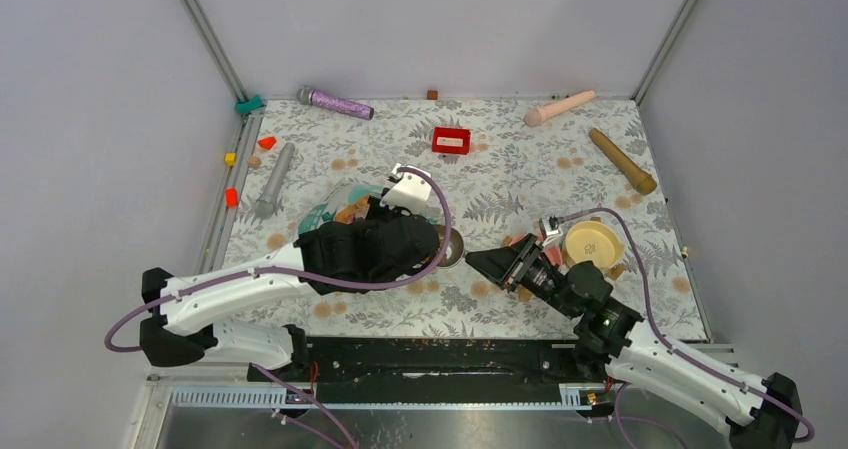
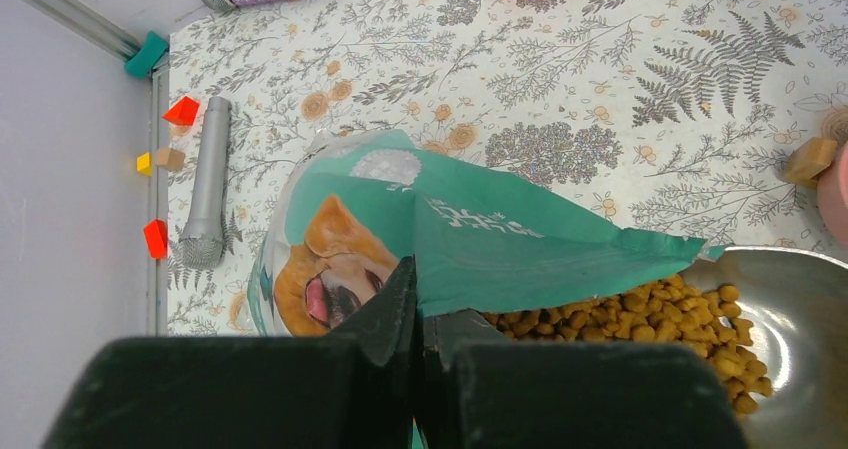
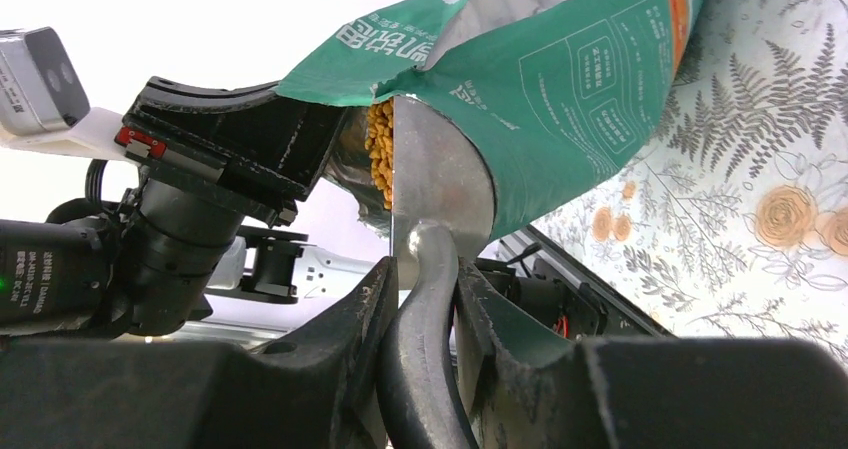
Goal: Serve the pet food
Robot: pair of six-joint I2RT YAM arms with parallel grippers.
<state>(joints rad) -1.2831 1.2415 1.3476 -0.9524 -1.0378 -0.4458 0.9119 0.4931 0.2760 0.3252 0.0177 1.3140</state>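
Observation:
The teal-and-white bag (image 2: 500,234) with a golden dog's face stands tilted, mouth held up to the right. My left gripper (image 2: 432,304) is shut on the bag's mouth edge; in the top view it (image 1: 390,231) sits over the bag (image 1: 345,204). My right gripper (image 3: 425,314) is shut on the handle of the grey metal scoop (image 3: 445,184), whose bowl is pushed into the bag's mouth. Brown kibble (image 2: 650,309) lies in the scoop (image 2: 800,309) and at the mouth, and also shows in the right wrist view (image 3: 379,149). In the top view the right gripper (image 1: 492,262) is right of the scoop bowl (image 1: 453,247).
A yellow bowl (image 1: 592,242) stands right of the right gripper, with a pink rim (image 1: 517,240) beside it. A red box (image 1: 451,140), purple microphone (image 1: 335,102), grey microphone (image 1: 273,179), pink cylinder (image 1: 558,108) and brown pin (image 1: 622,161) lie further back. Small blocks line the left wall.

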